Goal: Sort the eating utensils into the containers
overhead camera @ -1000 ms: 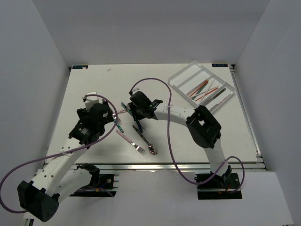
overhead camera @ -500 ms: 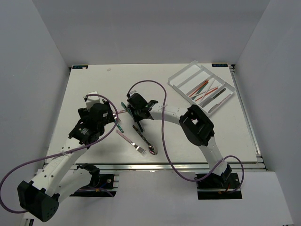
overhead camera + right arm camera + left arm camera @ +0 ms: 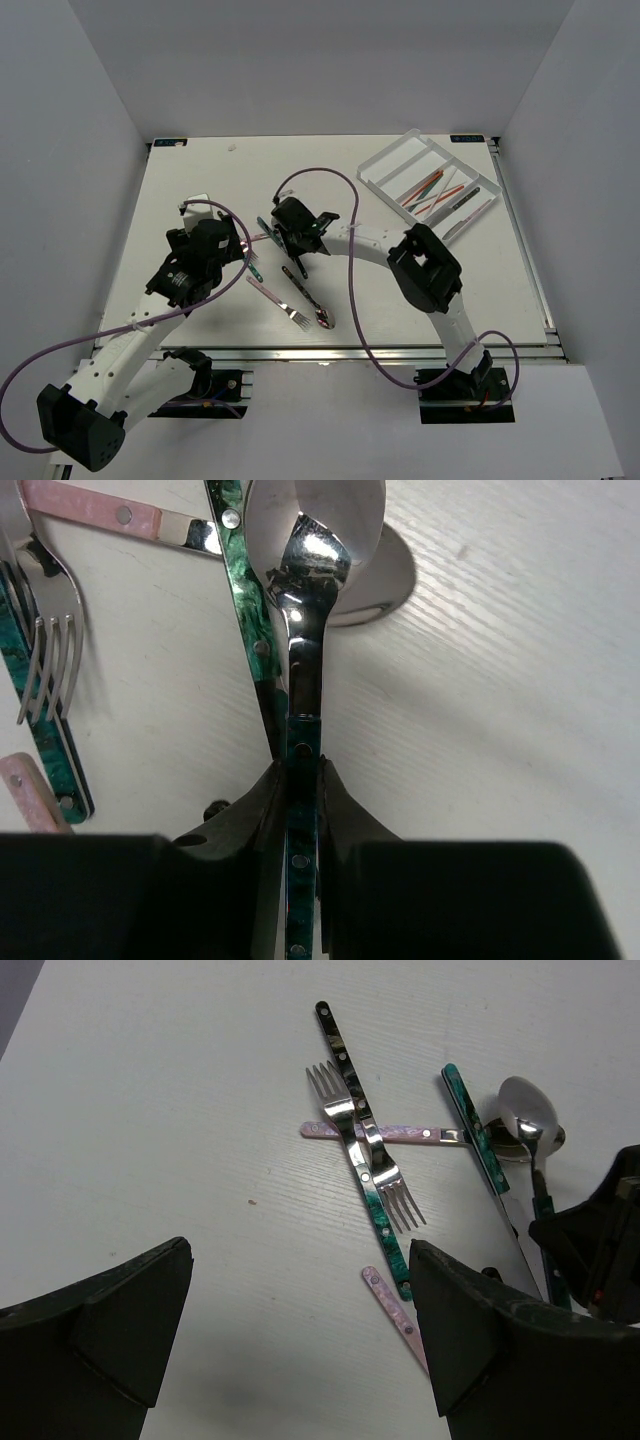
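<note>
My right gripper (image 3: 287, 238) is shut on the teal handle of a spoon (image 3: 303, 770), whose silver bowl (image 3: 315, 540) points away over the pile of utensils at the table's middle. Beside it lie a teal-handled knife (image 3: 248, 610), a pink-handled utensil (image 3: 95, 508) and a fork (image 3: 45, 660). My left gripper (image 3: 300, 1360) is open and empty just left of the pile, above bare table. Ahead of it lie two crossed forks (image 3: 362, 1155) and a pink handle (image 3: 392, 1308). The clear divided tray (image 3: 392, 158) stands at the back right and holds several utensils.
A pink-handled fork (image 3: 276, 300) and a dark-handled spoon (image 3: 308, 297) lie apart near the front edge. The right arm's purple cable (image 3: 352, 200) loops over the table's middle. White walls enclose the table on three sides.
My right arm's elbow has shifted slightly left and back, while its gripper stays at the pile, shut on the spoon. The left arm has not moved.
</note>
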Tool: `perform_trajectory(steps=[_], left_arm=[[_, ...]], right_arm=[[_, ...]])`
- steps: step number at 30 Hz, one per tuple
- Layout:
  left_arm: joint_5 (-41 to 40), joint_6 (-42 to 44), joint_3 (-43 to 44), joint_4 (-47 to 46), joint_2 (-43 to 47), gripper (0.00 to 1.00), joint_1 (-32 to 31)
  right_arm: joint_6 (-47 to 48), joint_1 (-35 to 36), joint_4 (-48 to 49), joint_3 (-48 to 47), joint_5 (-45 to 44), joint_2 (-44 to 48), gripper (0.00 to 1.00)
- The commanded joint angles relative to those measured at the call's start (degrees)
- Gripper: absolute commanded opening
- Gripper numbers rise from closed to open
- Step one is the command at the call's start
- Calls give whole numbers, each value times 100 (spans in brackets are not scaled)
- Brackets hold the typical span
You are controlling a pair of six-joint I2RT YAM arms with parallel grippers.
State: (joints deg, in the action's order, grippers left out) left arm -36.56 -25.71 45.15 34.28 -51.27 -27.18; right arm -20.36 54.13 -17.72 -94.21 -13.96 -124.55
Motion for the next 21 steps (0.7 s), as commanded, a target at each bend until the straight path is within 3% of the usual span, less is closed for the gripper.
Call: perform_trajectory(steps=[1,2,9,13,18,21], left_arm=[[61,49,135,-62,99,98,20],[52,49,135,-62,117,98,20],[78,49,117,-80,134,98,20],[96,49,126,-80,126,98,20],[140,58,117,-88,126,98,20],[175,84,109,-115,108,98,20]], right_arm=[[-56,-25,128,78,-450,818,9],[-73,-60,102,157,-511,914,0],[-582,-1096,93,457,-653,1617,0],[-1030,-2315,285,492,-459,1662,0],[-2014,-3564,637,264,-144,1128,0],[-2577,-3952,559,-61,33,636,0]])
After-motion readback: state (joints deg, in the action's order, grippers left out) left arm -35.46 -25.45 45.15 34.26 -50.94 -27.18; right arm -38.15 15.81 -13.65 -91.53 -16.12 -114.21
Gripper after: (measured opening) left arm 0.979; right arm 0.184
